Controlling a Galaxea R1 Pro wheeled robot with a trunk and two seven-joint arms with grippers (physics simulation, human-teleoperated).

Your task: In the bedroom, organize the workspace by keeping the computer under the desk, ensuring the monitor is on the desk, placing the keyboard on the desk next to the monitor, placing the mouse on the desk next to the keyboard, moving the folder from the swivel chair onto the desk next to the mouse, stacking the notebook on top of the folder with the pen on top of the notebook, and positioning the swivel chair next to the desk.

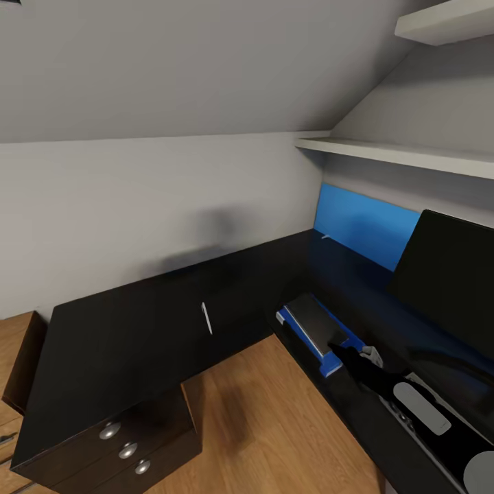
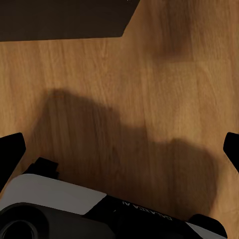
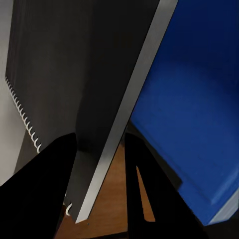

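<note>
At the far left of the head view, a dark drawer unit (image 1: 127,439) with three round silver knobs is located beneath the corner of the glossy black desk (image 1: 137,329). A thin white pen (image 1: 206,318) is laid on the desktop, well apart from the other items. The light wood floor (image 1: 274,425) is seen in the angle of the desk.

In the left wrist view, the left gripper (image 2: 122,144) is held above bare wood floor with its two black fingertips (image 2: 11,149) spread wide apart; nothing is held between them.

Further right, the blue folder (image 1: 322,343) is laid flat on the desk's right-hand run, near its front edge. The grey notebook (image 1: 312,319) is positioned on top of it. The notebook is pinched at its near edge by the right gripper (image 1: 345,351); in the right wrist view, its grey edge is clamped between the two black fingers (image 3: 42,189).

At the far right, the black monitor (image 1: 449,274) is stood on the desk.
</note>
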